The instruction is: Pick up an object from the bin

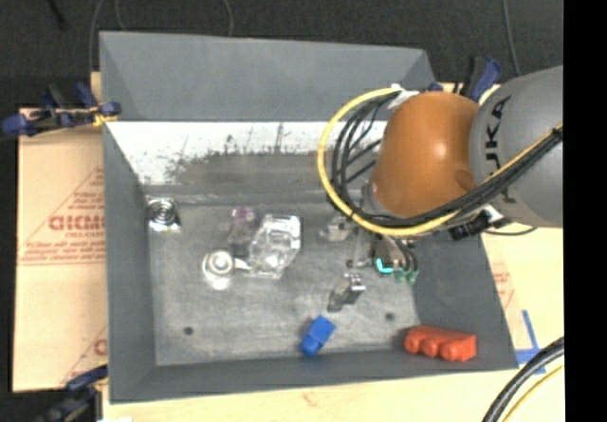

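I am looking down into the grey bin (125,259) and reading it from the left. A small shiny metal coil (163,214) is sitting near the left wall, apart from everything else. Towards the middle, a little cluster is lying together: a white round cap (218,268), a small purple piece (244,216) behind it, and a clear plastic piece (273,244) just beside both. Further right and nearer the front wall, a blue block (318,335) is lying tilted on the bare floor by itself. The gripper (347,294) is hanging just beyond and to the right of that block, which is the nearest thing to it, though I am not seeing the two touching. I am unable to make out whether the gripper is spread or closed. Above it, the arm's orange cover (425,153) and looped yellow and black cables (334,185) are blocking part of the right side. In the front right corner, an orange-red lumpy piece (441,344) is resting on the sloped wall.
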`<state>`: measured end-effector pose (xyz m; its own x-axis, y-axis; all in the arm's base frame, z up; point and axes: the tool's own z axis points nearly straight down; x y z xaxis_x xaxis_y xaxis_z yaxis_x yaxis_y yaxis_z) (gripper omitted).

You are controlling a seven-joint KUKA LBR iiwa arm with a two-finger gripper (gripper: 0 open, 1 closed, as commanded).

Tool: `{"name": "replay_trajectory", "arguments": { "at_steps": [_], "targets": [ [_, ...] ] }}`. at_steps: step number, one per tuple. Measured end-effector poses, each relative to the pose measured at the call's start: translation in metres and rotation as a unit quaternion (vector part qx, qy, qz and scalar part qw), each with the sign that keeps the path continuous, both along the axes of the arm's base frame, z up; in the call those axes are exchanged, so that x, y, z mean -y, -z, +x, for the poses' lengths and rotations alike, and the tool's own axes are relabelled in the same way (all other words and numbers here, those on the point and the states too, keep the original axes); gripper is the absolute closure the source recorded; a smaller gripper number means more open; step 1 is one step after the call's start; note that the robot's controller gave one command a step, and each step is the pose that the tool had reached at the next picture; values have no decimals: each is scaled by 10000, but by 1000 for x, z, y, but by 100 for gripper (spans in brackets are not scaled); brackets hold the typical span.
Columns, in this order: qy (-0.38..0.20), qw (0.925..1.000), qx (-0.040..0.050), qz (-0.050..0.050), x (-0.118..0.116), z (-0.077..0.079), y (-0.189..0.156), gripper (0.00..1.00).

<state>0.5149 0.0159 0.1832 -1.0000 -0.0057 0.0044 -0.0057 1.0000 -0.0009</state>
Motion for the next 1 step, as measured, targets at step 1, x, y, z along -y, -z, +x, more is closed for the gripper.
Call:
{"name": "replay_trajectory", "arguments": {
  "at_steps": [1],
  "targets": [
    [-1159,9932,58,9,-22,84,100,0]
  ]
}}
